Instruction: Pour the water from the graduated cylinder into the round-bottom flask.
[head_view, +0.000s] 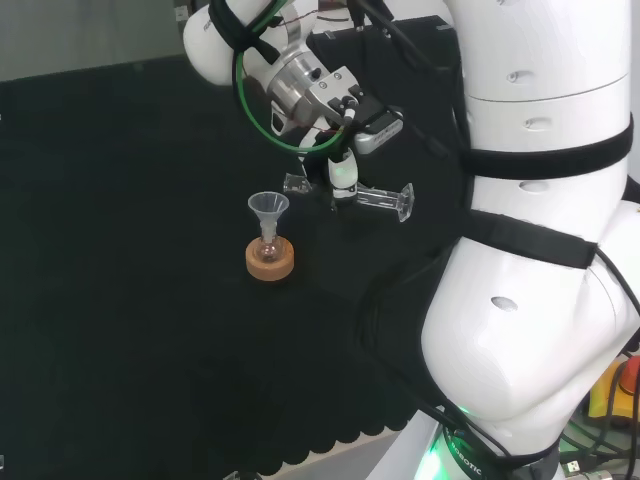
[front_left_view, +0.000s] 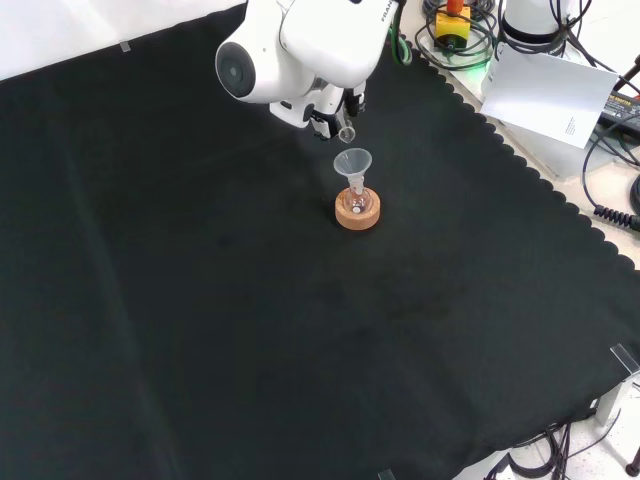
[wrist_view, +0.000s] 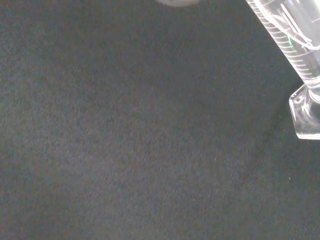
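as it lies tipped, clear graduated cylinder (head_view: 375, 198), printed marks, angular foot

I see the round-bottom flask (front_left_view: 357, 201) on its cork ring (front_left_view: 357, 213), funnel (front_left_view: 352, 162) in its neck, the cylinder's mouth (front_left_view: 346, 134) just above the funnel.

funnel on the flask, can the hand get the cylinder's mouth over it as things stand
Probably yes. The hand holds the graduated cylinder nearly level, its mouth just short of the funnel in the round-bottom flask. Nothing stands between them, only bare black cloth.
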